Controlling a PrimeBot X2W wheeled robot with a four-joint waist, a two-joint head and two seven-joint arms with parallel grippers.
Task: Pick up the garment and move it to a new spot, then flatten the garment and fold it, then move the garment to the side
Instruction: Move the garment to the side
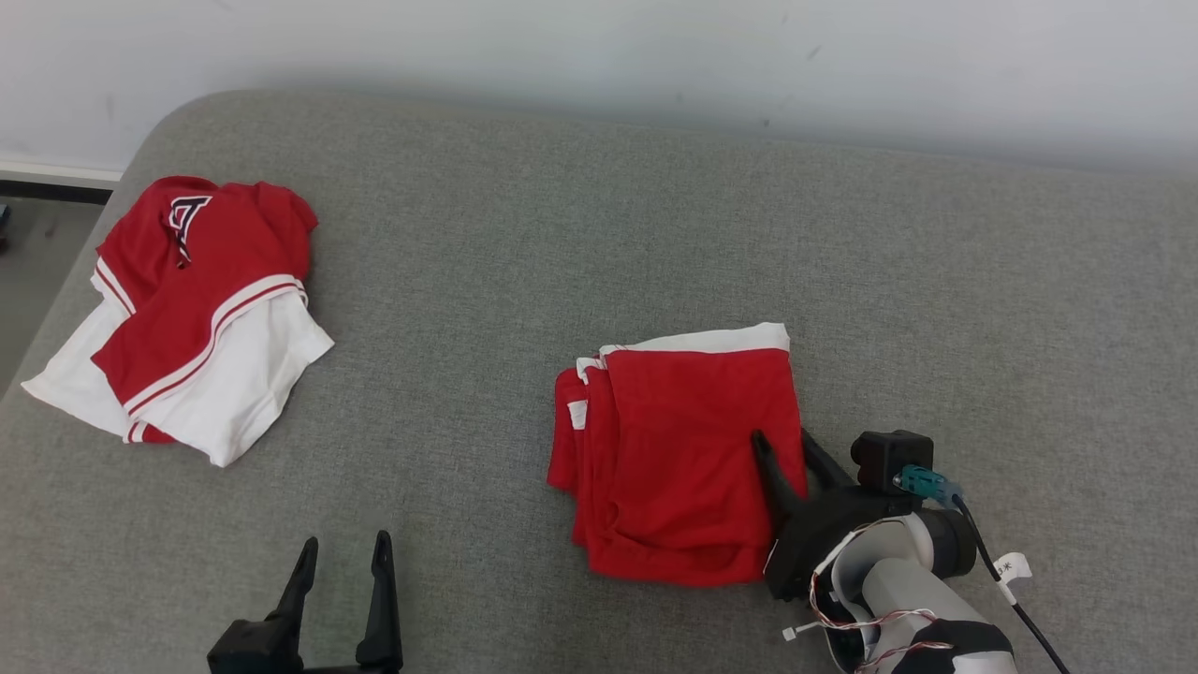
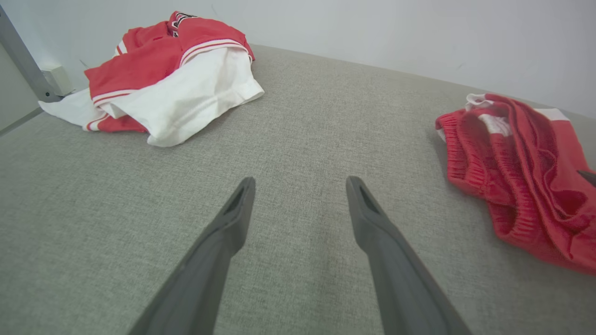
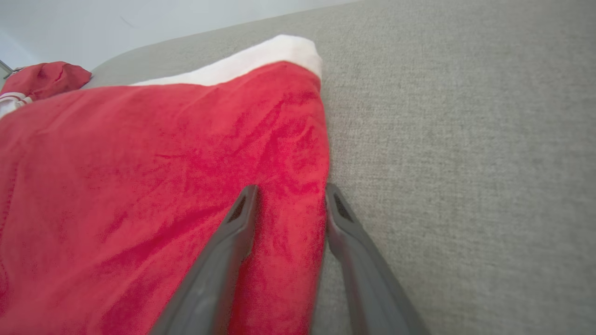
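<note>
Progress: garment (image 1: 688,459) is being judged already folded, lying mid-surface (image 1: 562,234); side move pending | right tool (image 1: 781,435): jaws apart, being set astride garment's right edge, nothing clenched | left tool (image 1: 346,539): being held released, empty.

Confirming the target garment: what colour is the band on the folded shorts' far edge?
White band on red folded shorts; clearest in the right wrist view.

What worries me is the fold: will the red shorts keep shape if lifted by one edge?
Probably floppy: the shorts are soft cloth, so whatever hangs past the right gripper would likely sag. The fold may open, since its layers lie loose and fanned at the waistband. Pushed, they would likely bunch on the coarse grey surface rather than slide.
</note>
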